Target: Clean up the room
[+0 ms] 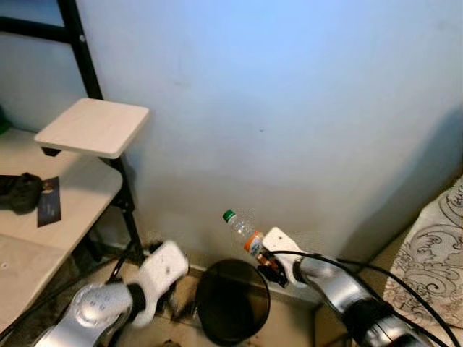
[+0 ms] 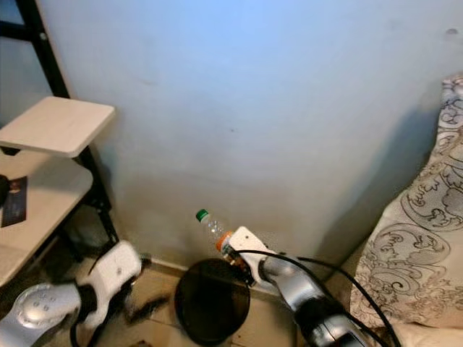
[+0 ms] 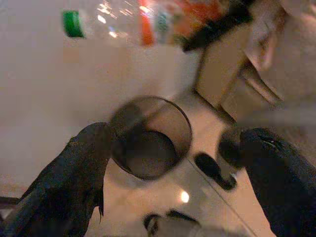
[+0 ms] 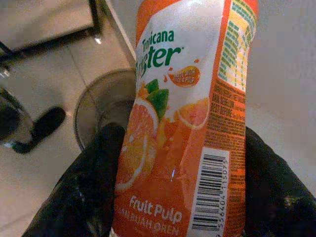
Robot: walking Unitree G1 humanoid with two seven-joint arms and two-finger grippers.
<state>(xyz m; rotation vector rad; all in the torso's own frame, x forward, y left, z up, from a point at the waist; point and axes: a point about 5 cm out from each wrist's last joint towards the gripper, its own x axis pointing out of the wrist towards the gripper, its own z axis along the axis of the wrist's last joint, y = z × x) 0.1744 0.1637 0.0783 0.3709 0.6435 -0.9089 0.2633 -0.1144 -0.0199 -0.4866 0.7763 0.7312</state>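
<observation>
Room: pale wall (image 1: 289,108), tiled floor, bench (image 1: 51,210) at left, bed (image 1: 434,253) at right.
Bottle: orange-labelled bottle (image 1: 244,233) tilted above the bin (image 1: 231,300), clamped by the right end effector (image 1: 268,262).
Left end effector (image 3: 168,163): fingers apart, empty, just left of the bin.
Progress: bottle over the bin, not yet dropped.
Clearance: wall just behind, bench legs left, bed right; open floor near.
</observation>
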